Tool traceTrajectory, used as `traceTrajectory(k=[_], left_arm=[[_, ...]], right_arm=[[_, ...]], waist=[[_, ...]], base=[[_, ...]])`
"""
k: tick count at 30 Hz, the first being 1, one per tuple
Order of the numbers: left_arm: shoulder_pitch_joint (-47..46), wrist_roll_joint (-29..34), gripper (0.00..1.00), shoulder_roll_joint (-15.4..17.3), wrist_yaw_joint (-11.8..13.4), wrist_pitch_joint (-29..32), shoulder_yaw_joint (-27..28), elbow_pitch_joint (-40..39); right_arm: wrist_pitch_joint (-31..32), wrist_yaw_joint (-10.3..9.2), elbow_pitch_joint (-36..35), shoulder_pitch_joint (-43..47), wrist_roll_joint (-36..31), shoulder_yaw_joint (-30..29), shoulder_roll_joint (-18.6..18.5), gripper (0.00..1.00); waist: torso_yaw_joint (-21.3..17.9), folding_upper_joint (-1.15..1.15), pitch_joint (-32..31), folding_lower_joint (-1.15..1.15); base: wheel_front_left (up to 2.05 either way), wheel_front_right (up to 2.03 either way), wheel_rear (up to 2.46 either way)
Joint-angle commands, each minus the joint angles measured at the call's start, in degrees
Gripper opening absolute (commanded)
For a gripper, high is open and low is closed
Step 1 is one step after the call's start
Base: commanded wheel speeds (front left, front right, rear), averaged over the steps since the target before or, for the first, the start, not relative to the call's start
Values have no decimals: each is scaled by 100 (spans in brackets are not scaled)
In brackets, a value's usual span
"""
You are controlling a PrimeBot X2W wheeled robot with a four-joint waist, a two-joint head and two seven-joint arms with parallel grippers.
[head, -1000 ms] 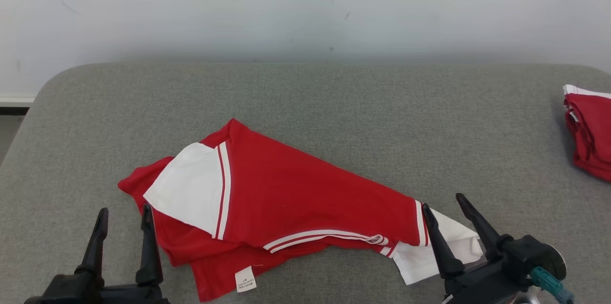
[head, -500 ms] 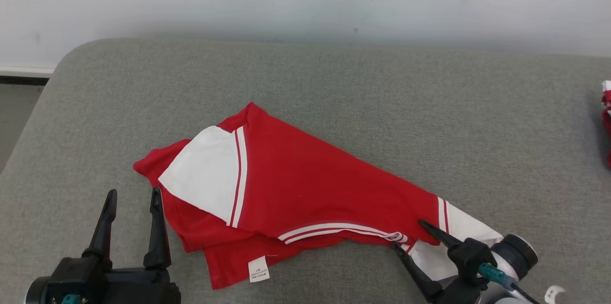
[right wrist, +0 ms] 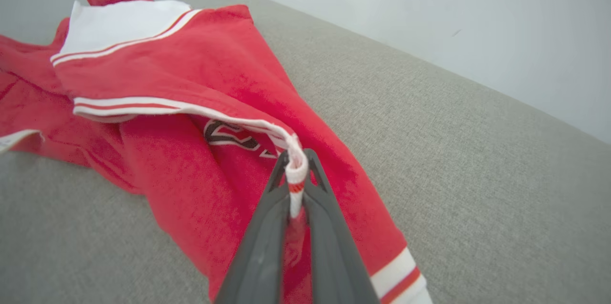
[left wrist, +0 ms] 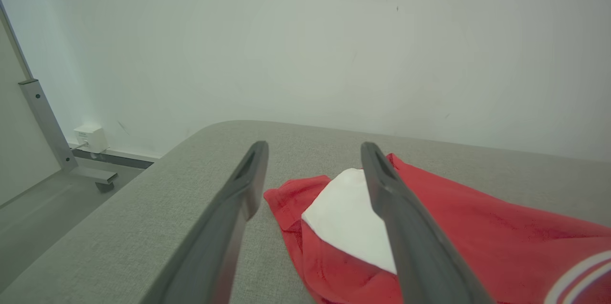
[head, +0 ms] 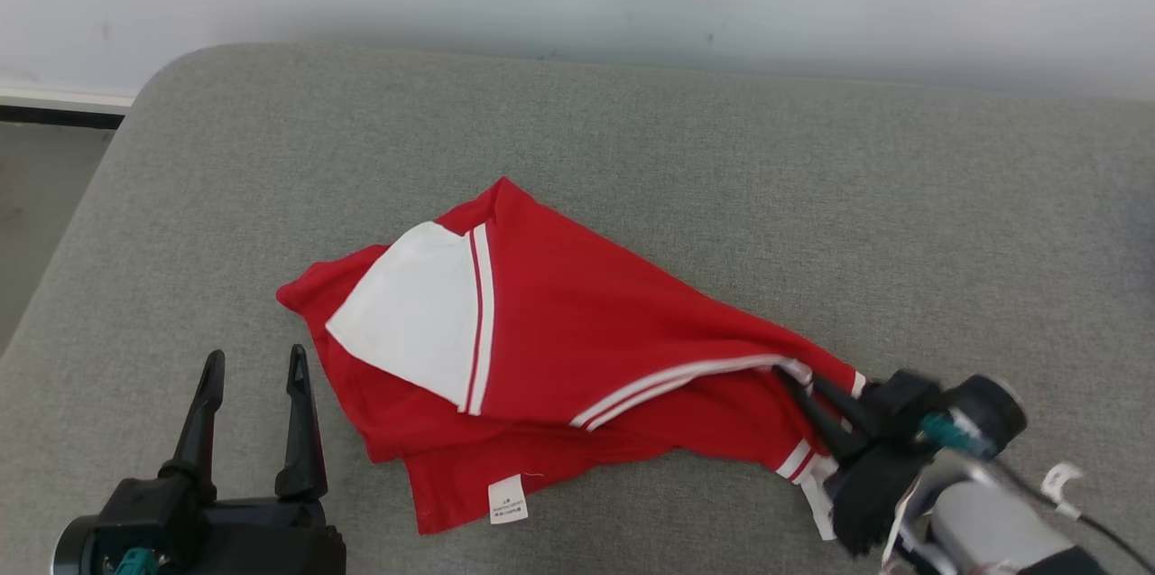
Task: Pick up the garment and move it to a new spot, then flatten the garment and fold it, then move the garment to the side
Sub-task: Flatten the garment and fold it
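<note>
Garment (head: 559,331) diag — long axis far-L to near-R.

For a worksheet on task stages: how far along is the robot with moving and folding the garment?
Done: the right gripper is shut on a striped edge of the garment. In hand: the pick-up; that edge is pinched up, the rest lies crumpled on the grey surface. Left: moving, flattening, folding, setting aside. The left gripper is open beside it.
</note>
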Motion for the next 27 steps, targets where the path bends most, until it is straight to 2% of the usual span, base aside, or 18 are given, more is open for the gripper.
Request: traceTrajectory(k=[1,2,7,12,17,20,21,22,27], left_arm=[[-9,-63,100,-7,28,-3,6,-4],[-9,-63,100,-7,28,-3,6,-4],[-50,-90,100,-6,32,-3,-53,18],[-125,-92,100,-5,29,-3,-194,64],[-234,-125,100,-5,-1,-3,-263,134],[-270,-139,100,-5,0,-3,-312,166],[-280,-144,100,-5,8,-3,-331,175],[-296,-142,100,-5,17,-3,-353,180],[-295,-105,100,-5,24,-3,-381,207]], right_arm=[[-74,-17,44,-138,291,-275,-8,0],[-74,-17,44,-138,291,-275,-8,0],[-117,-17,172,-421,940,-1093,-144,0],[-123,-17,721,-641,1530,-1779,-379,0],[-124,-17,1435,-844,1823,-2078,-595,0],[-126,-17,1804,-965,1891,-2134,-592,0],[-127,-17,1920,-990,1870,-2123,-590,44],[-128,-17,2001,-1015,1848,-2094,-577,100],[-128,-17,1801,-1092,1588,-2146,-525,100]], waist=[[-26,0,-10,0],[-26,0,-10,0],[-75,0,21,0],[-48,0,113,0],[2,0,248,0],[14,0,302,0],[15,0,312,0],[17,0,319,0],[-90,0,263,0]], base=[[0,0,0],[0,0,0],[0,0,0],[0,0,0],[0,0,0],[0,0,0],[0,0,0],[0,0,0],[0,0,0]])
